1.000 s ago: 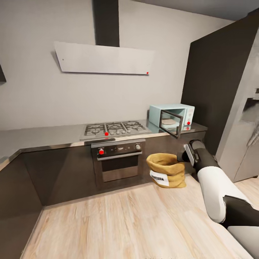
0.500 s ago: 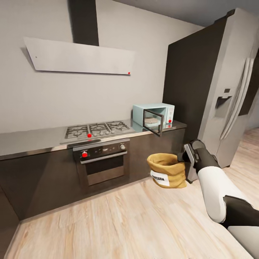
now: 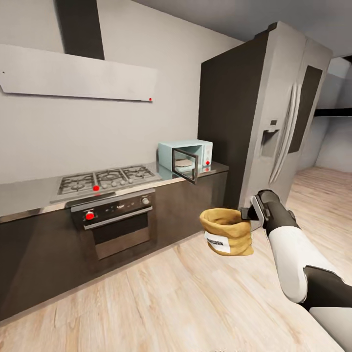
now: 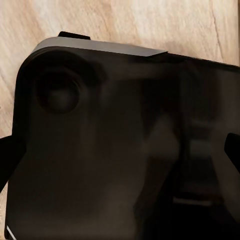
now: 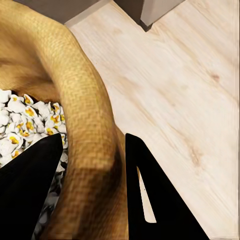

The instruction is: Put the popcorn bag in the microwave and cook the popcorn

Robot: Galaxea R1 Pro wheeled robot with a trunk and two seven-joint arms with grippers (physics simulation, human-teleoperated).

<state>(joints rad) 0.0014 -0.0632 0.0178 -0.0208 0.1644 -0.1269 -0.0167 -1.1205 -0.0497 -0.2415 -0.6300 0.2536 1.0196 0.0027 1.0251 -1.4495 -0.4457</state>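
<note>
Holding bag (image 3: 226,237) by its rim in right gripper (image 5: 95,200), low right; microwave (image 3: 186,155) open mid-frame, a plate inside; left gripper's state unclear.

A steel gas hob (image 3: 103,179) sits directly above a dark built-in oven (image 3: 115,221), a pale hood (image 3: 78,78) hangs higher over it, and a tall, seemingly grey fridge (image 3: 278,132) stands well right.

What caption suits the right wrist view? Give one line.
Right claw pinching the rolled rim of the popcorn bag above the wooden floor, popcorn visible inside.
</note>
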